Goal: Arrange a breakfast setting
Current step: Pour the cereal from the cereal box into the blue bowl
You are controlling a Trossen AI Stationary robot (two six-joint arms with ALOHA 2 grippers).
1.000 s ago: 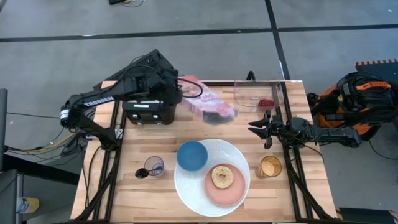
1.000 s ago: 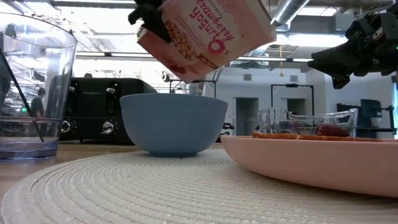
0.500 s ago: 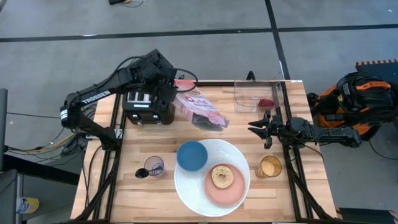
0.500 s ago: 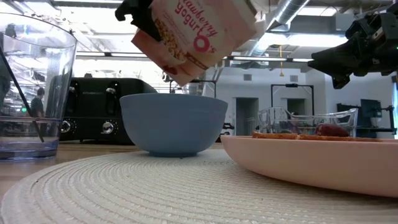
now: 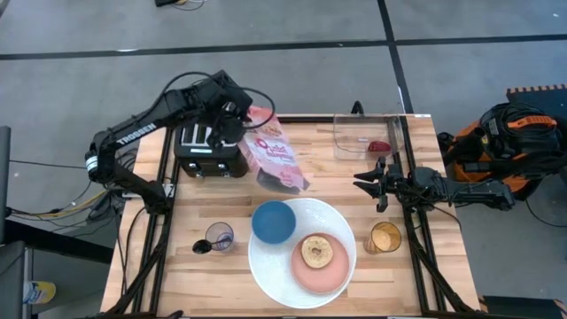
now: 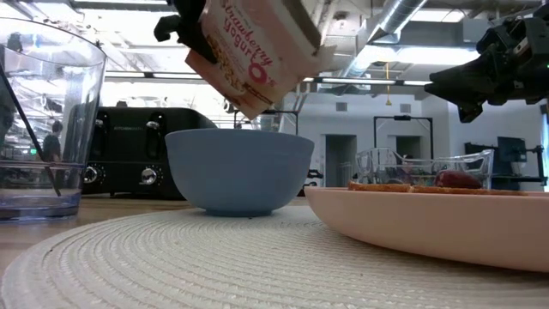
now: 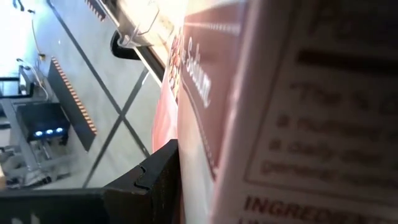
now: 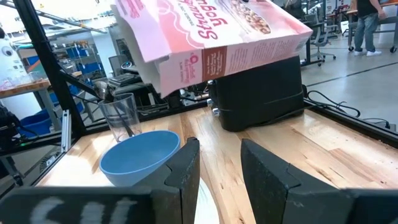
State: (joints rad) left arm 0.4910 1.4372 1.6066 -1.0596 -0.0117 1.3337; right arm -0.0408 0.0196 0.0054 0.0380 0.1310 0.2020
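Note:
My left gripper (image 5: 232,124) is shut on the pink-white cereal box (image 5: 273,159), held in the air beside the black toaster (image 5: 208,152). The box's lower end (image 6: 249,107) hangs just above and behind the blue bowl (image 5: 273,221). The bowl sits on the large white plate (image 5: 282,275), next to the pink plate (image 5: 330,276) that carries the bagel half (image 5: 315,251). A black spoon (image 6: 26,120) stands in a clear glass (image 5: 219,236). The red fruit (image 5: 379,145) lies in a clear container. My right gripper (image 5: 368,180) is open and empty at the table's right side. My left gripper holds the cereal box by its upper end (image 5: 248,133), on the toaster's side. In the left wrist view one dark finger (image 7: 155,180) lies against the box's side (image 7: 205,124); the box hides the other. The box is lifted clear and tilted, its free end (image 5: 297,183) slanting down toward the bowl.
An amber-tinted glass stands right of the white plate. The clear container (image 5: 365,133) is at the far right, just beyond my right gripper. The toaster fills the far left corner. Bare wood lies in the table's middle, between the box and the container.
My left gripper has gone toward the table's left edge with the cereal box. The box has turned steeper: its free end has swung from the table's middle right back toward the bowl, staying clear of the table. My right arm has kept still.

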